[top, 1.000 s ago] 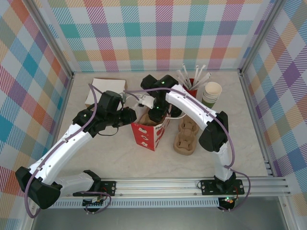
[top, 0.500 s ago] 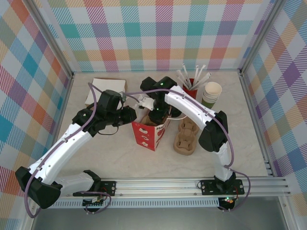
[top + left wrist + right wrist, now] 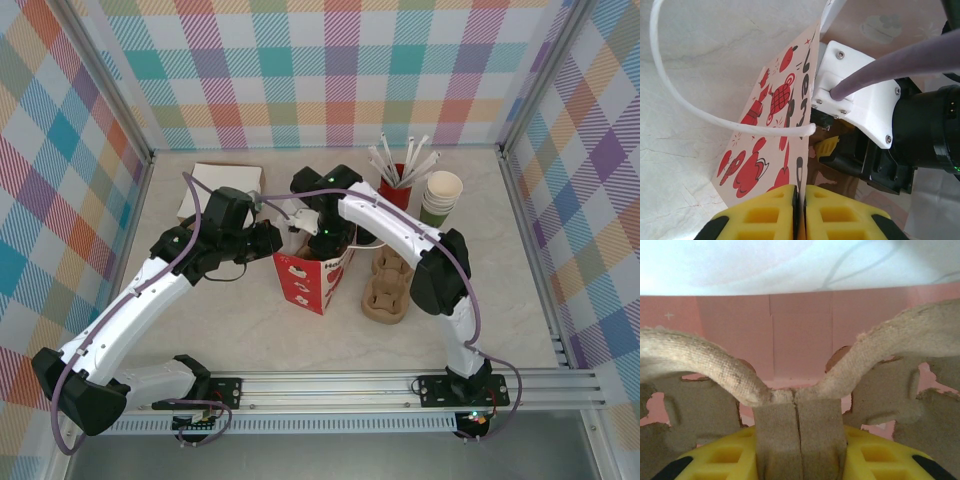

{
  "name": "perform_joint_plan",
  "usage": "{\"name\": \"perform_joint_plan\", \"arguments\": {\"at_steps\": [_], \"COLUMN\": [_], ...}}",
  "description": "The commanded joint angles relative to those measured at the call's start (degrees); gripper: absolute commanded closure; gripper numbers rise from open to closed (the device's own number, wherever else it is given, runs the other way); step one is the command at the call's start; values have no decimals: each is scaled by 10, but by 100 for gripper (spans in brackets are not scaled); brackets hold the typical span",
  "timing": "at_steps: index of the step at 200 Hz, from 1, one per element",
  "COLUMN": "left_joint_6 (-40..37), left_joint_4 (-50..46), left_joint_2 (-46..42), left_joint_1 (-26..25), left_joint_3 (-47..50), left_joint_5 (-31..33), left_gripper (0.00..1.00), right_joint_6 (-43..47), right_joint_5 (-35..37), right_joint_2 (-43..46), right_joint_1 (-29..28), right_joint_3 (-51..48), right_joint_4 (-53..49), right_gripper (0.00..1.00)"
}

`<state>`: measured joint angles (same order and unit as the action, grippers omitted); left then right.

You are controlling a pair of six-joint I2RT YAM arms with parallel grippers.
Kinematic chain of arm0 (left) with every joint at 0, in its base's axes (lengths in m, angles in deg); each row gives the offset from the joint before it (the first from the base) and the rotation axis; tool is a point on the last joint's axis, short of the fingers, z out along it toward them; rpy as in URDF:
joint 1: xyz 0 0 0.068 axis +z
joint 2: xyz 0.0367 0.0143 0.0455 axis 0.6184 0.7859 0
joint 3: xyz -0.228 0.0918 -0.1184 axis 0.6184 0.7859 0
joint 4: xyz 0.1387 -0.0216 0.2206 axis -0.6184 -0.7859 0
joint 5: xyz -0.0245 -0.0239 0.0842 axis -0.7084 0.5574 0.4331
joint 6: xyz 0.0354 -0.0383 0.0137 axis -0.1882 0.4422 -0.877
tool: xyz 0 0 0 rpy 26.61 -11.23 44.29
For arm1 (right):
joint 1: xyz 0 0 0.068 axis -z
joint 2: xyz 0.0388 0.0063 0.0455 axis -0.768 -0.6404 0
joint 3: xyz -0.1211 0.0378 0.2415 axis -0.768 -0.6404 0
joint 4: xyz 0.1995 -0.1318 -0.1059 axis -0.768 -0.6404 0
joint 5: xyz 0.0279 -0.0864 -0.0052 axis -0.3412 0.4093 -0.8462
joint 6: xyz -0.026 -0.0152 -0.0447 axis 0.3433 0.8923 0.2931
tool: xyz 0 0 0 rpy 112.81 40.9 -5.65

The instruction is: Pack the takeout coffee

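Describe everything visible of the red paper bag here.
The red paper bag stands upright and open mid-table, paper printed with red drawings and dark lettering, a white loop handle at its mouth. The left pincer is shut on its top edge; the right pincer reaches inside, gripping a cardboard carrier.

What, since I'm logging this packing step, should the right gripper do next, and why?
Probably ease down a little, then let go: the right gripper is shut on the pulp carrier inside the red bag, whose wall the left gripper pinches.
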<state>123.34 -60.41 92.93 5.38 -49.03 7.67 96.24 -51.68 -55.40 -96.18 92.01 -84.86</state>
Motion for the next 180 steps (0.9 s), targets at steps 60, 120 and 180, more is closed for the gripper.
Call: {"name": "perform_joint_plan", "arguments": {"at_steps": [60, 120, 180], "left_joint_6": [-14, -15, -20], "left_joint_4": [0, -3, -8], "left_joint_2": [2, 3, 4], "left_joint_1": [1, 1, 0], "left_joint_3": [-30, -37, -43], "left_joint_5": [5, 4, 15], "left_gripper": [91, 91, 92], "right_joint_6": [18, 16, 12], "right_joint_5": [19, 28, 21], "right_joint_2": [-30, -47, -45], "right_joint_1": [-2, -1, -2], "right_joint_3": [-55, -81, -97], "right_joint_4": [0, 13, 24], "right_gripper": [64, 64, 63]}}
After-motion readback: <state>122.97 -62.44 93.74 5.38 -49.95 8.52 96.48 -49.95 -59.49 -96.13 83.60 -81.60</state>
